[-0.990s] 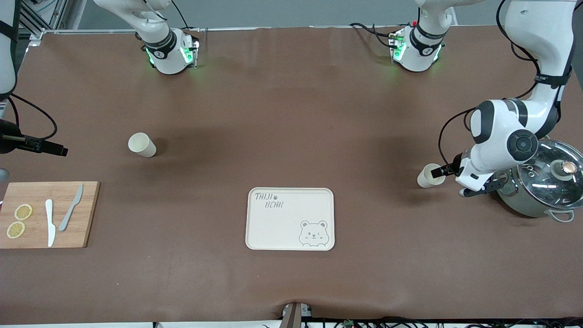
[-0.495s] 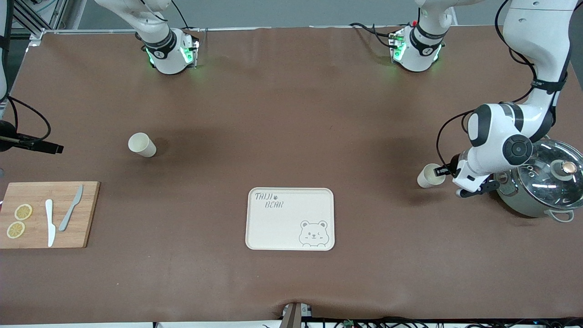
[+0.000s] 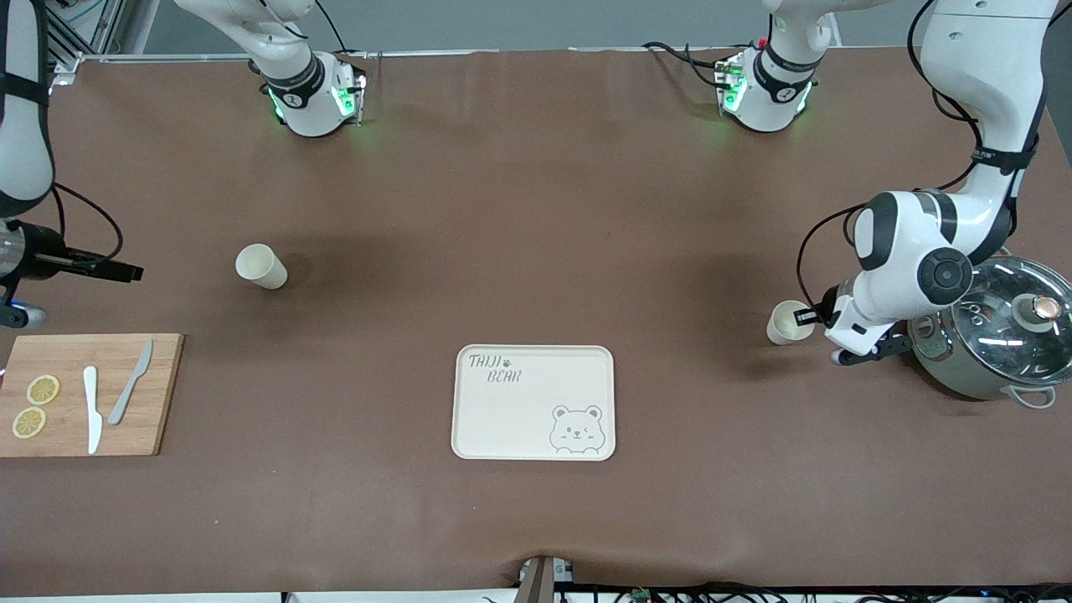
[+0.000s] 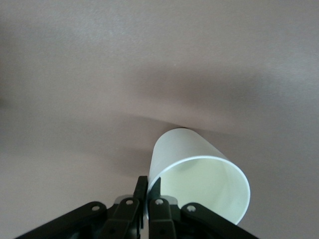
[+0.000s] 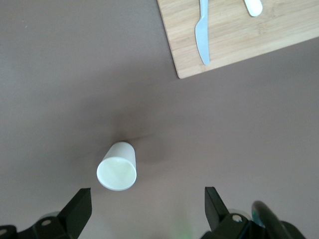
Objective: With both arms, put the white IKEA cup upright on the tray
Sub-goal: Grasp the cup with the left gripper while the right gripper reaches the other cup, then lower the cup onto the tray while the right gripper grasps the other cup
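A white cup [image 3: 785, 325] stands on the brown table toward the left arm's end, beside the pot. My left gripper [image 3: 806, 317] is shut on its rim, one finger inside the cup [image 4: 199, 177] and one outside, as the left gripper [image 4: 149, 185] shows in the left wrist view. A second white cup [image 3: 260, 266] stands upright toward the right arm's end. My right gripper [image 3: 126, 271] hangs open over the table past that cup, which shows as a cup [image 5: 117, 167] ahead of the right gripper [image 5: 146, 200]. The cream tray [image 3: 533, 402] with its bear drawing lies mid-table, bare.
A steel pot with a glass lid [image 3: 997, 335] sits right beside the left wrist. A wooden cutting board [image 3: 92, 394] with lemon slices [image 3: 35, 405] and two knives [image 3: 92, 409] lies at the right arm's end, nearer to the front camera than the right gripper.
The left gripper's fingers have shut on the cup's rim, and that wrist has shifted slightly toward the table's middle. The right gripper has moved a little toward the second cup.
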`<state>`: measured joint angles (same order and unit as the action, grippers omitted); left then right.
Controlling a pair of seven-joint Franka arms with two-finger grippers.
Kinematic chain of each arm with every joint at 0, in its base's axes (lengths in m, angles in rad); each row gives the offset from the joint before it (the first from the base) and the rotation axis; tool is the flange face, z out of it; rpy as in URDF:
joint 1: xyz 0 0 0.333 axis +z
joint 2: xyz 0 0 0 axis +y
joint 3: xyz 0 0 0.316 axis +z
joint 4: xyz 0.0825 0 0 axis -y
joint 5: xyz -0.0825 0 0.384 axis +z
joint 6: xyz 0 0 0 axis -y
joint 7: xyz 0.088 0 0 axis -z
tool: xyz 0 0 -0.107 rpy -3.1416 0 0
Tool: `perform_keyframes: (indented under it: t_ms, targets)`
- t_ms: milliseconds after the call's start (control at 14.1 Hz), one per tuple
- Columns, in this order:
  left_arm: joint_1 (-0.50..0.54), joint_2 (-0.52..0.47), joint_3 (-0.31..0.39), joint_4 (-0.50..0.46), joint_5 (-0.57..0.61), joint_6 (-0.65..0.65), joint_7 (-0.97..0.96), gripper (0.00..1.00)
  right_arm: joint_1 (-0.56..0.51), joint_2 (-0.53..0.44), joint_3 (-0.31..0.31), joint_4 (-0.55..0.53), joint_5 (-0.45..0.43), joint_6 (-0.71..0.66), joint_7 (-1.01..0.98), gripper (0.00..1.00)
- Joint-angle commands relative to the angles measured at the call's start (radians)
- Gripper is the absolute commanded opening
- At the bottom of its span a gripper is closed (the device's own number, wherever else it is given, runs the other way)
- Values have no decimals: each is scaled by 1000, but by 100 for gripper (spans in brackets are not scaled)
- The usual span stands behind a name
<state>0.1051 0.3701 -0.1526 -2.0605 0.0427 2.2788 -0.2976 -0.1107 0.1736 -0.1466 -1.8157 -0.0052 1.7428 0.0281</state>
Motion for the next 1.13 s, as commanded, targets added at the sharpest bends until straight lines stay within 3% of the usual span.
perform_keyframes:
  t_ms: [0,283,424,778,1061]
  targets:
    - [4,-7,-53,46,3,-54,-9,0,-11,-54,13,-131,19,93,9,100]
    - [-15,6,-133,132,-1,-73,-14,0,-6,-66,13,-226,27,191,9,100]
    - [-68,33,-136,189,-6,-74,-55,0,-3,-66,15,-263,30,227,12,100]
    - [-229,203,-136,448,-6,-116,-363,0,9,-91,16,-410,42,362,18,100]
    - [-306,308,-136,595,-7,-116,-556,0,11,-92,16,-493,68,435,21,100]
